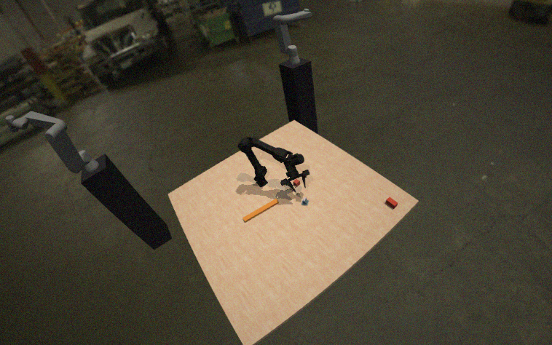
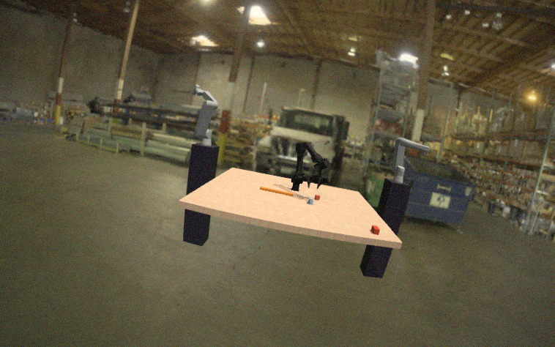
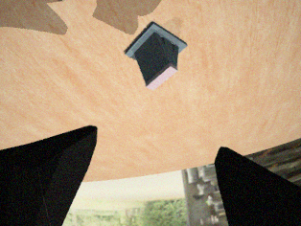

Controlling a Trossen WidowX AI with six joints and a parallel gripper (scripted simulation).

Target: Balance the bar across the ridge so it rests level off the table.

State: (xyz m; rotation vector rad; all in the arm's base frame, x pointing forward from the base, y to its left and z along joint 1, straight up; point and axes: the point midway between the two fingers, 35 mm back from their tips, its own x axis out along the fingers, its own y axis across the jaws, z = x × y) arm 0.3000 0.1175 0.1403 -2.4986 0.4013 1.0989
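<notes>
An orange bar (image 1: 260, 209) (image 2: 276, 191) lies flat on the table, to the left of the ridge in the top and exterior views. The small blue-grey ridge (image 1: 305, 201) (image 2: 310, 201) (image 3: 155, 53) stands on the table with nothing on it; its narrow top looks pink in the wrist view. My gripper (image 1: 299, 189) (image 2: 313, 187) (image 3: 158, 146) is open and empty. It hangs above the table on the arm's side of the ridge, away from the bar.
The table (image 1: 285, 264) (image 2: 253, 210) carries a small red block (image 1: 296, 182) (image 2: 317, 197) close to the gripper and another red block (image 1: 391, 202) (image 2: 375, 230) near its far right corner. Two grey arms on dark pillars stand beside the table.
</notes>
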